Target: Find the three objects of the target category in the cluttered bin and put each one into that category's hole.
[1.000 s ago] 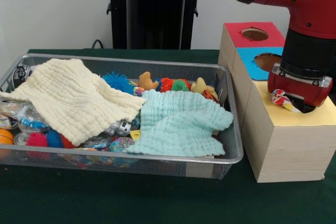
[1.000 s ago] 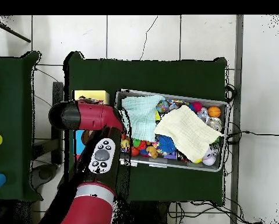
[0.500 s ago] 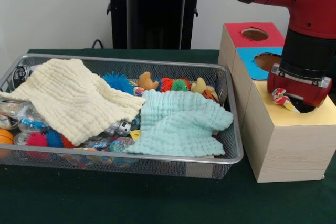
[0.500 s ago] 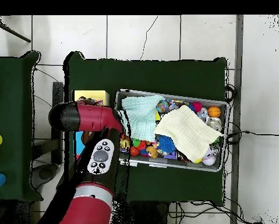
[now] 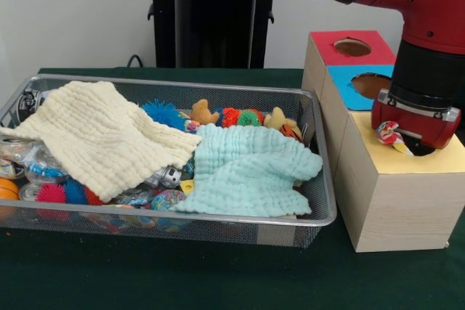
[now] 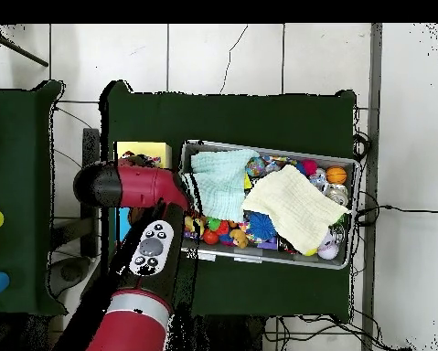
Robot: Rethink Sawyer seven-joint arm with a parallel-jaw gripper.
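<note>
The wire mesh bin sits on the left of the green table and also shows in the overhead view. My gripper is down at the round hole of the yellow-faced box, its tips hidden by the wrist. It is shut on a white fabric piece with coloured dots, which bunches at the hole's left rim. In the overhead view the arm covers the hole. No other dotted fabric piece shows clearly in the bin.
A cream waffle cloth and a mint waffle cloth lie over balls and small toys in the bin. The blue-faced box and the red-faced box stand behind the yellow one.
The dotted fabric's hanging tail has shortened at the hole's rim. The wrist has hardly moved. The bin's contents have not moved.
</note>
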